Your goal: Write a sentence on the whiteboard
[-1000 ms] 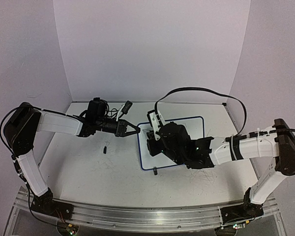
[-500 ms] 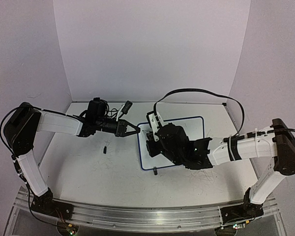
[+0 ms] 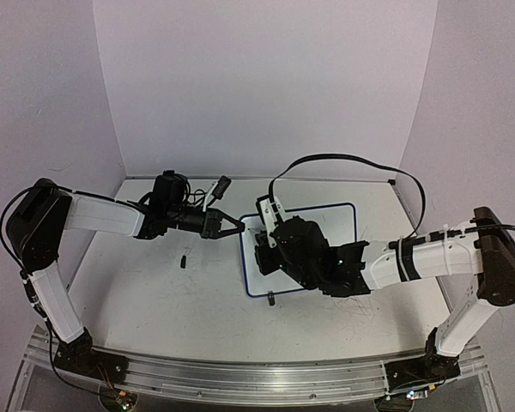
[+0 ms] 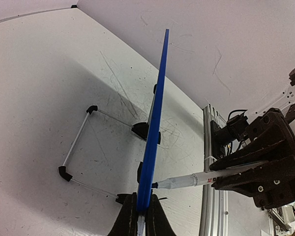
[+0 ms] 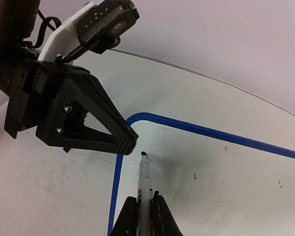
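Observation:
The whiteboard [image 3: 335, 225], white with a thin blue frame, is held up above mid-table. My left gripper [image 3: 237, 228] is shut on its left edge; in the left wrist view [image 4: 141, 210] the board [image 4: 156, 108] shows edge-on between the jaws. My right gripper [image 5: 145, 200] is shut on a white marker [image 5: 145, 179]. The marker's dark tip touches the board's surface [image 5: 221, 167] near its corner, close to the left fingers [image 5: 96, 120]. The marker also shows in the left wrist view [image 4: 199, 180]. In the top view the right gripper [image 3: 260, 249] is mostly hidden by its arm. No sentence shows on the board.
A small black marker cap [image 3: 183, 259] lies on the table left of the board. A black clip foot [image 3: 271, 299] sits at the board's near edge. A thin rod frame with black corners [image 4: 78, 142] lies beside the board. The back wall and side walls close in the table.
My right arm has shifted slightly to the left over the board. The left arm and the board have not visibly moved.

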Robot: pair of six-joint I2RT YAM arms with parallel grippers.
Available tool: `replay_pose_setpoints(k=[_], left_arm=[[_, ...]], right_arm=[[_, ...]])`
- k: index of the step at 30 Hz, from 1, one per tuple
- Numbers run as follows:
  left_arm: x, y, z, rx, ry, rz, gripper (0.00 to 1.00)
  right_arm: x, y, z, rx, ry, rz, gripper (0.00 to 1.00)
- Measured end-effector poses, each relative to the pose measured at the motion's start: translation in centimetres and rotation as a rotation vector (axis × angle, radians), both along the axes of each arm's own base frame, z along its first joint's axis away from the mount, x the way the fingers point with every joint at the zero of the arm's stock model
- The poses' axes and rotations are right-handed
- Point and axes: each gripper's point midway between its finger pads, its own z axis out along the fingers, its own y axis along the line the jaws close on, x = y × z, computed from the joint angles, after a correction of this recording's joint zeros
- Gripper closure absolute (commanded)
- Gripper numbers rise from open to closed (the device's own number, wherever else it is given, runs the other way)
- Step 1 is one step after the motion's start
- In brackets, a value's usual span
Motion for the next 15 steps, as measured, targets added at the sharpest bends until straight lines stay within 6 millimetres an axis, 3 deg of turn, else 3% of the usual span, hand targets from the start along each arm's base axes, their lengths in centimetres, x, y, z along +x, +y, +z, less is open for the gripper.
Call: replay_pose_setpoints(k=[15], left_arm=[[0.07, 0.01, -0.03, 0.002, 0.001, 0.005, 1.0]], right_arm=[[-0.36, -0.13, -0.81, 0.02, 0.033, -0.008, 1.0]])
